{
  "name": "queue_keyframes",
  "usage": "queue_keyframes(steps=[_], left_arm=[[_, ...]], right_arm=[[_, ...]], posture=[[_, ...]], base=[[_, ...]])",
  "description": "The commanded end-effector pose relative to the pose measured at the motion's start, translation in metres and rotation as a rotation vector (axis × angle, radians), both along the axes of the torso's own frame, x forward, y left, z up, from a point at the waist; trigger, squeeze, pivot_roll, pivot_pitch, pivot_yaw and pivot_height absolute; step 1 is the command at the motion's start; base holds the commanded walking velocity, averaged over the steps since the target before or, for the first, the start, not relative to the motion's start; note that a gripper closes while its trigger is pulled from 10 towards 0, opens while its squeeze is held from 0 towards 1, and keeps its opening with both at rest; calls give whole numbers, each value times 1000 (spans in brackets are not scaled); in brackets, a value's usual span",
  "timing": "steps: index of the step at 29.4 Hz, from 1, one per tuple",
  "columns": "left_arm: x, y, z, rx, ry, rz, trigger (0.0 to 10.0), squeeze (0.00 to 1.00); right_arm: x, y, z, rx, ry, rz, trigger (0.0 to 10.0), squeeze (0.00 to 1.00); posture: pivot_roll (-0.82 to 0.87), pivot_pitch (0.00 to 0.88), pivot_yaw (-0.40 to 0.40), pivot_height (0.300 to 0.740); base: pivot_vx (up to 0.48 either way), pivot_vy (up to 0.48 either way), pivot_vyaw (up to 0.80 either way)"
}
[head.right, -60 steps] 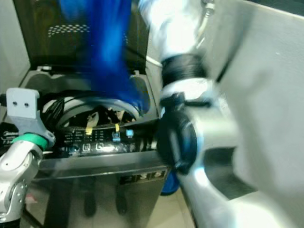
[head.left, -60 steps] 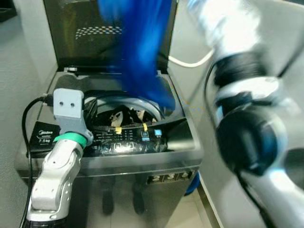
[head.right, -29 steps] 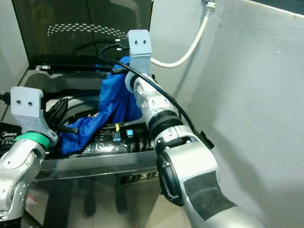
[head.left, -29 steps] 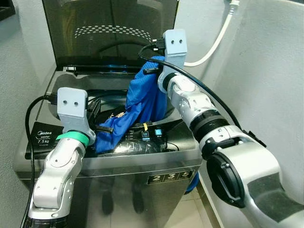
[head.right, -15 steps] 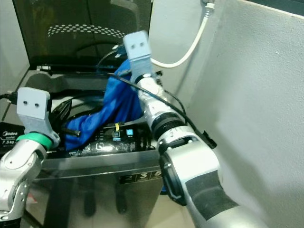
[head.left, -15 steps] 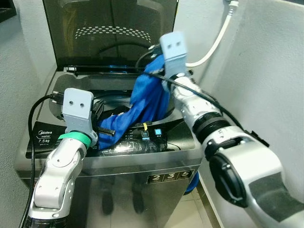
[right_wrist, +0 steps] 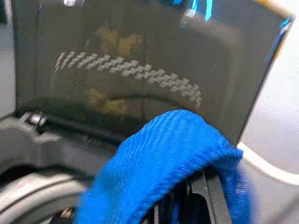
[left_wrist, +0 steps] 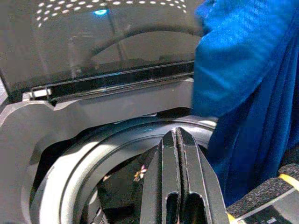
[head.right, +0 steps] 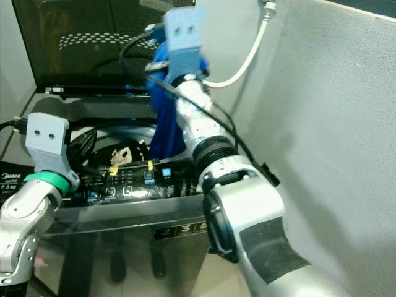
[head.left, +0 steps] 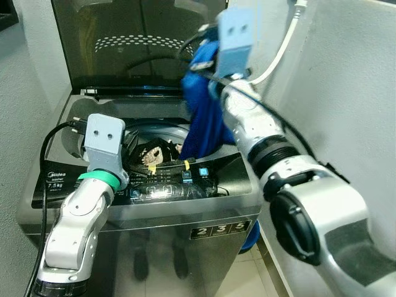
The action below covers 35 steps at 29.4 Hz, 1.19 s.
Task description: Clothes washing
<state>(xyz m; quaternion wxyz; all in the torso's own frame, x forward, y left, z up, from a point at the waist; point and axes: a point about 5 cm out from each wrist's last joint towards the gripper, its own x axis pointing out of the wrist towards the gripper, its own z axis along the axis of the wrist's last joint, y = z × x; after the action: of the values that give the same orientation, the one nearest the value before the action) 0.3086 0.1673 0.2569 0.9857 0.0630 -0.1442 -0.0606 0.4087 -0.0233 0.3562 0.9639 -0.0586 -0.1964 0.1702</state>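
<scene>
I am in the loading step: my right pincer (head.left: 207, 65) is clamped on a blue garment (head.left: 207, 117), held high above the open top of the washing machine (head.left: 142, 204), in front of its raised dark lid (head.left: 136, 37). The cloth drapes over my fingers and hangs in a long fold, its lower end dangling at the right rim of the drum opening, not yet inside. My left pincer (left_wrist: 176, 140) hovers over the near edge of the drum with its fingers pressed together, holding nothing.

Next, I judge, I must bring the garment over the middle of the opening, lower it until the tail is well inside, and only then let go; otherwise it may catch on the rim or the control panel (head.left: 161, 185).

The drum (left_wrist: 88, 163) already holds some dark laundry with a pale patterned piece (head.left: 151, 154) among it.
</scene>
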Motion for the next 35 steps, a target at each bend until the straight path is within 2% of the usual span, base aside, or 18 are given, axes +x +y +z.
queue_keyframes(steps=[1, 2, 3, 4, 5, 6, 7, 8, 11, 13, 16, 21, 22, 23, 26, 27, 30, 35], left_arm=[[2, -1, -4, 9, 28, -10, 10000, 0], [1, -1, -5, 11, 33, -9, 10000, 0], [1, -1, -5, 11, 33, -9, 10000, 0], [1, -1, -6, 14, 37, -10, 10000, 0], [1, -1, -6, 14, 37, -10, 10000, 0], [1, 0, -6, 15, 40, -11, 10000, 0], [1, 0, -6, 15, 40, -11, 10000, 0], [1, 0, -7, 17, 43, -13, 10000, 0], [1, 0, -7, 17, 43, -13, 10000, 0], [2, -2, -7, 21, 50, -27, 10000, 0], [2, -4, -8, 24, 52, -35, 10000, 0], [2, -6, -8, 25, 56, -54, 10000, 0], [1, -6, -8, 25, 57, -59, 10000, 0], [1, -7, -7, 25, 57, -61, 10000, 0], [1, -7, -7, 24, 57, -63, 10000, 0], [1, -7, -7, 23, 57, -63, 10000, 0], [1, -6, -8, 21, 58, -61, 10000, 0], [0, -7, -8, 21, 60, -62, 10000, 0]], right_arm=[[0, 3, -6, -26, 32, 26, 10000, 0], [-1, 17, -25, -130, 121, 140, 10000, 0], [-1, 17, -25, -130, 121, 140, 10000, 0], [-4, 27, -49, -272, 224, 222, 10000, 0], [-4, 27, -49, -272, 224, 222, 10000, 0], [-6, 32, -68, -382, 308, 268, 10000, 0], [-6, 32, -68, -382, 308, 268, 10000, 0], [-8, 35, -83, -465, 383, 284, 10000, 0], [-8, 35, -83, -465, 383, 284, 10000, 0], [-10, 35, -98, -539, 470, 254, 10000, 0], [-11, 36, -101, -561, 497, 246, 10000, 0], [-12, 41, -94, -513, 549, 246, 10000, 0], [-13, 42, -90, -481, 562, 253, 10000, 843], [-14, 43, -87, -449, 578, 267, 10000, 1000], [-14, 44, -86, -434, 591, 280, 10000, 1000], [-15, 46, -83, -385, 619, 308, 10000, 1000], [-18, 49, -80, -319, 669, 366, 10000, 1000], [-20, 51, -78, -311, 690, 399, 10000, 1000]], posture=[[21, 57, 5, 740], [23, 56, 3, 740], [23, 56, 3, 740], [24, 55, 3, 740], [24, 55, 3, 740], [23, 53, 3, 740], [23, 53, 3, 740], [23, 55, 7, 740], [23, 55, 7, 740], [19, 57, 14, 740], [19, 57, 14, 740], [23, 58, 12, 740], [25, 58, 10, 740], [25, 58, 10, 740], [25, 58, 10, 740], [24, 56, 3, 740], [23, 56, -1, 740], [21, 56, 1, 740]], base=[[0, 0, 0], [0, 0, 0], [0, 0, 0], [0, 0, 0], [0, 0, 0], [0, 0, 0], [0, 0, 0], [0, 0, 0], [0, 0, 0], [0, 0, 0], [0, 0, 0], [0, 0, 0], [0, 0, 0], [0, 0, 0], [0, 0, 0], [0, 0, 0], [0, 0, 0], [0, 0, 0]])
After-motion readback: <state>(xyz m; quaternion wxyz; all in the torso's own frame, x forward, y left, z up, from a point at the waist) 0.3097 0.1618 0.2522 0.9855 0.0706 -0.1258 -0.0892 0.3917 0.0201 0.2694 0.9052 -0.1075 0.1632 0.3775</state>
